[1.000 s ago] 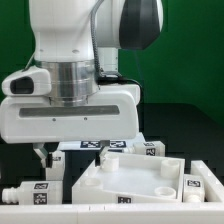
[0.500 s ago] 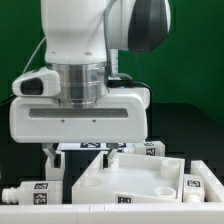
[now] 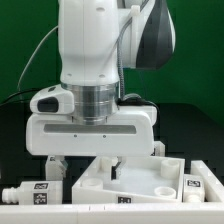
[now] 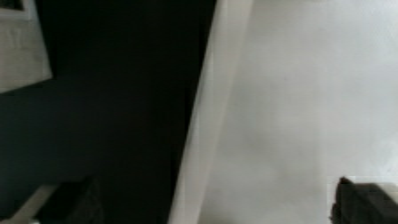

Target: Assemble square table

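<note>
The square table top [image 3: 135,180], a white slab with a raised rim and round sockets, lies at the front of the exterior view. My gripper [image 3: 87,166] hangs low over its left rim, jaws open and empty. One finger stands outside the rim, the other over the slab. In the wrist view the slab [image 4: 302,110] fills one side, its edge runs between my two dark fingertips [image 4: 365,202], and my gripper [image 4: 217,205] is set over that edge. White tag-marked legs lie beside the slab at the left [image 3: 30,191], at the right [image 3: 197,184] and behind it [image 3: 158,149].
A white ledge [image 3: 60,214] runs along the front edge of the exterior view. The table surface [image 3: 195,125] is black, with a green backdrop [image 3: 25,40] behind. A pale block [image 4: 18,55] shows at the edge of the wrist view.
The arm has moved toward the exterior view's right, bringing the gripper from beside the left leg to over the slab's left rim. The parts have not moved.
</note>
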You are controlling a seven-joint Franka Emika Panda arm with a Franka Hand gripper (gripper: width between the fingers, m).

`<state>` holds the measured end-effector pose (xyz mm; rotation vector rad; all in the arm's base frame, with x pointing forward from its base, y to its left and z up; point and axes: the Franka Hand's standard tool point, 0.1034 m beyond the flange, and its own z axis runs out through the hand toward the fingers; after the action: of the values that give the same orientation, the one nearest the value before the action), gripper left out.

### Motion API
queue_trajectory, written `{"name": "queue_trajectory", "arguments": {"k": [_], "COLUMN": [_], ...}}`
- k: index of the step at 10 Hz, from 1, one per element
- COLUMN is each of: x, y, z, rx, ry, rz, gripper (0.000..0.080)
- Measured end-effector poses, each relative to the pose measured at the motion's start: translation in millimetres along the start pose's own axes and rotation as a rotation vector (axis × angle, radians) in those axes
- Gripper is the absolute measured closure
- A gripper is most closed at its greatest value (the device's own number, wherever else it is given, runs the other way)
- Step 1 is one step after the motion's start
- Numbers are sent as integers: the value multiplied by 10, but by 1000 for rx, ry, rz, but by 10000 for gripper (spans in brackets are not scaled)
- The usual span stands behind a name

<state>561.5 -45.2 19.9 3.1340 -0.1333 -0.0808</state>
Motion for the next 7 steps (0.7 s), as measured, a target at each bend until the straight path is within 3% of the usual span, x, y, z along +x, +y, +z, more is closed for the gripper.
{"name": "queue_trajectory", "arguments": {"k": [1,2,4,5,6,7], "x": [-1,-2,1,28,58,90], "y": [0,0,19,63,100,117], "z": [2,4,2,-13,-18,-19], "rx": [0,0,-2,-7,-11,-12], "ry": [0,-1,0,8,17,20], "rz": [0,0,-8,-58,-86,-105], "gripper": [262,262,575,575,734,749]}}
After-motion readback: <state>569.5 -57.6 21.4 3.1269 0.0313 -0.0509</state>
